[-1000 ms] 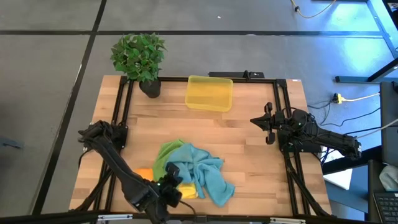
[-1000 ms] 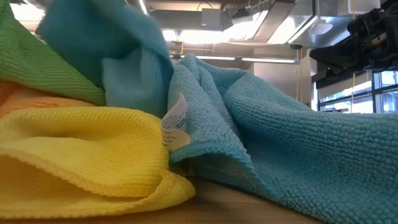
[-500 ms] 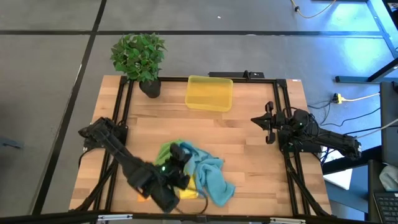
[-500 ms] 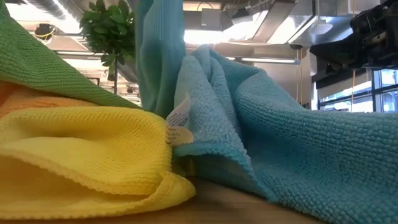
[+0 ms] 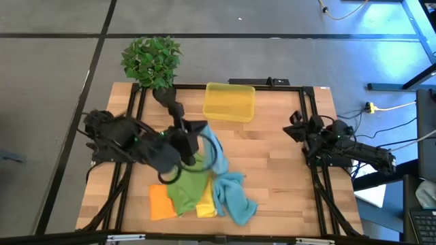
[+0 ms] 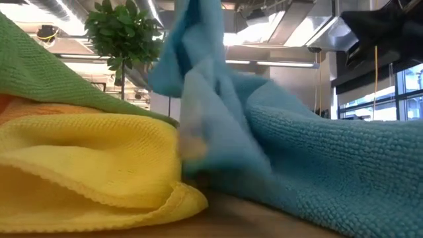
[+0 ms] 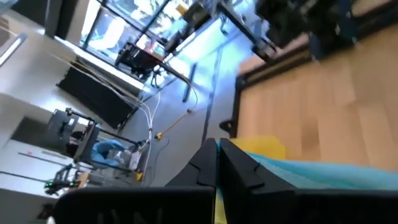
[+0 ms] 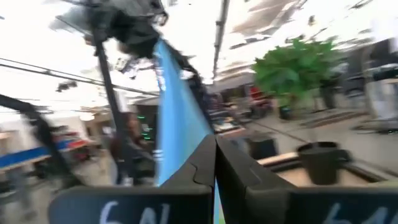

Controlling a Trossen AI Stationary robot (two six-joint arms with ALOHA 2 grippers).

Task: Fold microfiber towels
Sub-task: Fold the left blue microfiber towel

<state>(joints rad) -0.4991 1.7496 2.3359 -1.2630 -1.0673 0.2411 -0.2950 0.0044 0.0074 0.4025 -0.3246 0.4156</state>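
The left gripper [image 5: 203,129] is clamped on the teal-blue towel [image 5: 216,158], lifted beside the yellow bin [image 5: 229,102]; its tail drapes the pile. Risk: dragging the green towel [image 5: 185,190] along. The right gripper [image 5: 298,121], closed empty, waits aside.

Overall light: bright and even in the high view; table [image 5: 272,156] clearly lit, shadows soft and short.
Source: ceiling strip lights [image 6: 218,39] behind the cloths, burnt out to white.
Glare: windows [image 7: 143,25] beyond the left gripper [image 7: 217,163] overexposed; pale haze above the right gripper [image 8: 216,163].
Motion blur: lifted blue towel [image 6: 211,106] heavily smeared; room in both wrist views streaked.
Focus: yellow towel [image 6: 92,158] weave sharp; plant [image 8: 298,68] soft.
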